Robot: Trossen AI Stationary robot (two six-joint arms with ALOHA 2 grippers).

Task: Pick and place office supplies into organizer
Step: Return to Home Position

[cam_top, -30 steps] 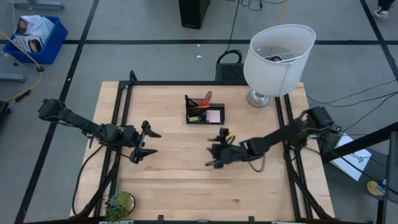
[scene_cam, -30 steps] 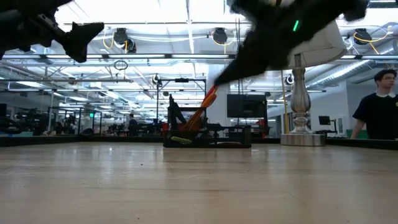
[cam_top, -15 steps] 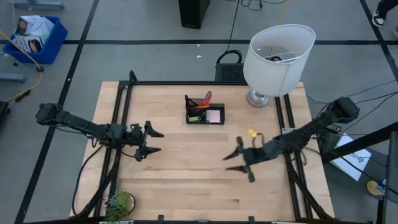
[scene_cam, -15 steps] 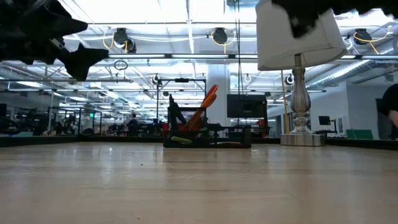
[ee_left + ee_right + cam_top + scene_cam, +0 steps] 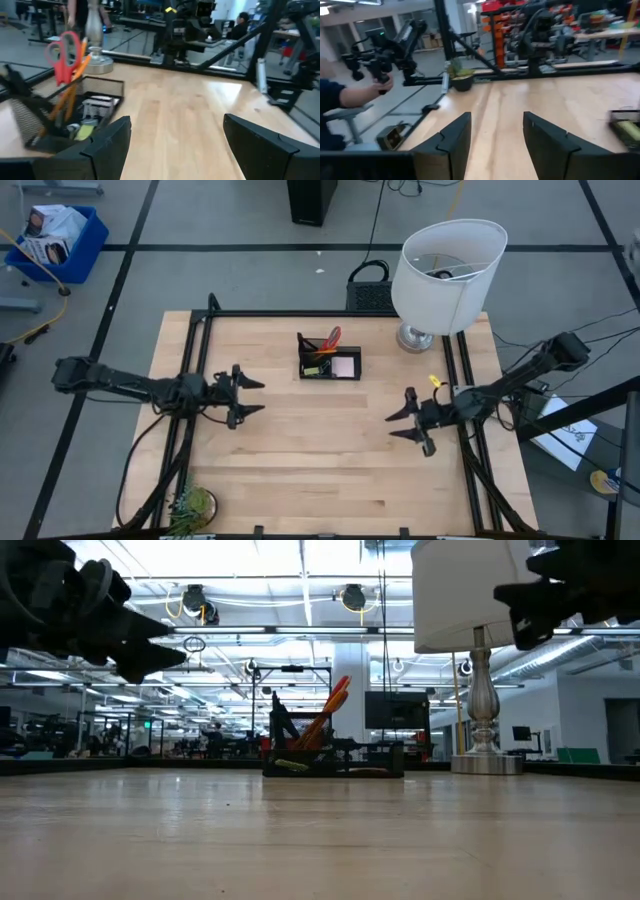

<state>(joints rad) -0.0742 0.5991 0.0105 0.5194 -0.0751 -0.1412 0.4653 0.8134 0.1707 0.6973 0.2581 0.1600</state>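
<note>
The black organizer [image 5: 329, 361] stands on the table's far middle part. Red-handled scissors [image 5: 333, 336] and orange pencils [image 5: 70, 95] stick up from its cup section, and a pink sticky-note pad [image 5: 346, 366] lies in its tray. My left gripper [image 5: 258, 396] hovers open above the table, left of the organizer and nearer, pointing level toward the right edge; the organizer [image 5: 60, 117] shows beside its fingers. My right gripper [image 5: 396, 426] hovers open near the right edge, pointing left, with nothing between its fingers. The low view shows both, left gripper [image 5: 150, 640] and right gripper [image 5: 520, 615], well above the tabletop.
A lamp with a big white shade [image 5: 449, 270] stands on its silver base [image 5: 415, 337] at the far right corner. A small green plant [image 5: 192, 506] sits at the near left corner. Black frame rails [image 5: 196, 355] run along the table's sides. A person's hand [image 5: 375, 80] shows beyond the table.
My right gripper has drawn back from the table's middle toward the right edge, rolling as it went and staying open. My left gripper has swung a little toward the far edge and now points level to the right. The organizer and its contents have kept still.
</note>
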